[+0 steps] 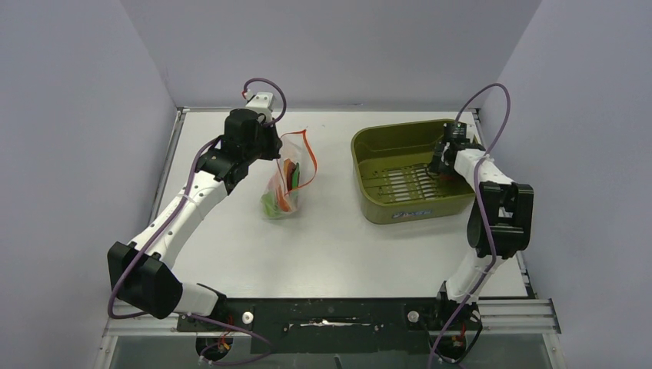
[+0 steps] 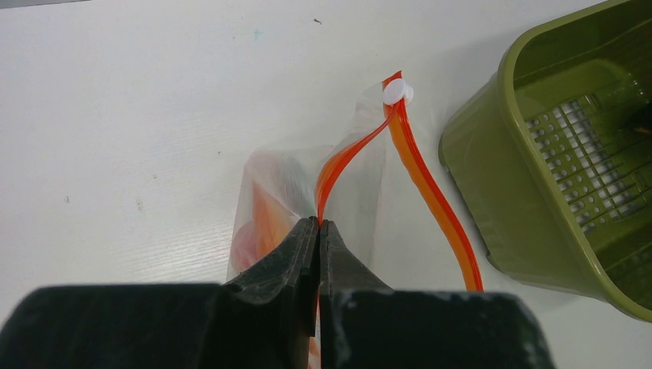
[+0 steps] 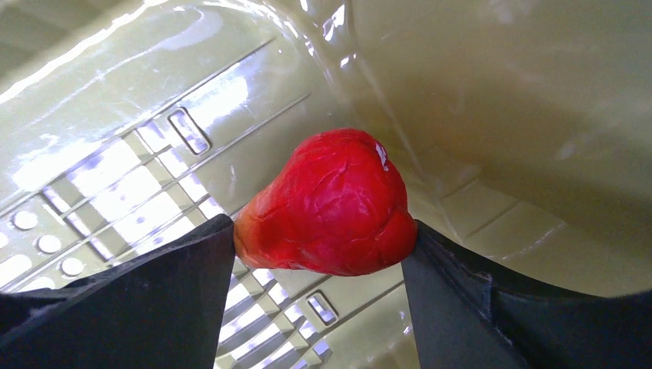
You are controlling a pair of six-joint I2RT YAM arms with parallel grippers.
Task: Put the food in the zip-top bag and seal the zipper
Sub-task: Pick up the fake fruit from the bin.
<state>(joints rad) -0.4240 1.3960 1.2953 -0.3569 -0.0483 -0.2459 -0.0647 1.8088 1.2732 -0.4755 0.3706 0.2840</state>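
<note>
Looking at the pick-up step for the red fruit (image 3: pixel 327 204) here, sitting down in the far right part of the olive tub (image 1: pixel 369 146), well apart from the zip-top bag (image 1: pixel 281 192) over on the left of the table (image 1: pixel 346 246). Got the right gripper (image 3: pixel 323 231) down inside the tub with both pads (image 3: pixel 192 277) touching the fruit's sides, so clamped on it by the look of things, though maybe not squeezed home yet. Got the left gripper (image 2: pixel 318 227) pinched fully together on the zipper (image 2: pixel 430 192) strip at one side of the mouth, holding the bag upright and gaping, white slider (image 2: pixel 397 92) parked at the far end. Already some green and orange food (image 1: pixel 271 201) inside. To do this bit well: squeeze across the fat middle of the fruit, not the tapered end, given the slick rounded skin and the risk of squirting out. Lift straight up to clear the tub wall before swinging left. Hold the left pinch steady and high, no tugging, to leave the mouth wide. Drop from just above the opening, not from way up. Can't tell from here about the fruit being off the tub floor or not.
</note>
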